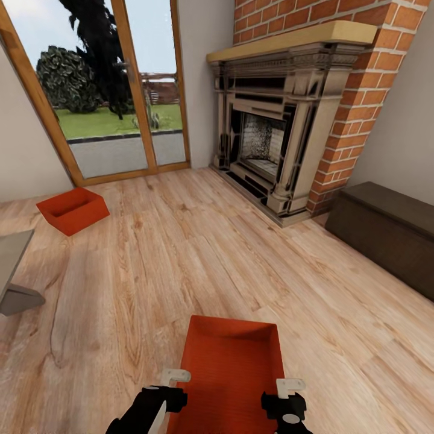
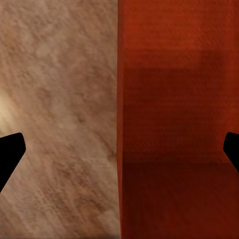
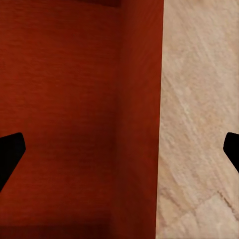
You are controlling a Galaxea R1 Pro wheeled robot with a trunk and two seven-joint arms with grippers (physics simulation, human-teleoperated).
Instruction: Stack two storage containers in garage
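Observation:
One orange-red storage container (image 1: 232,361) lies on the wood-plank floor of the living room, just in front of me. My left gripper (image 1: 175,378) hangs over its left wall and my right gripper (image 1: 290,386) over its right wall. In the left wrist view the left gripper (image 2: 119,154) is open, with the container's wall (image 2: 174,124) running between its dark fingertips (image 2: 10,154). The right gripper (image 3: 119,152) is open the same way over the opposite wall (image 3: 64,99). The second storage container (image 1: 72,210) sits on the floor at the far left, near the glass doors.
A red-brick fireplace (image 1: 271,138) stands ahead on the right, and wood-framed glass doors (image 1: 114,90) ahead on the left. A dark low cabinet (image 1: 386,229) lines the right wall. A grey table corner (image 1: 12,265) juts in at the left. Open wood floor (image 1: 181,253) lies between the containers.

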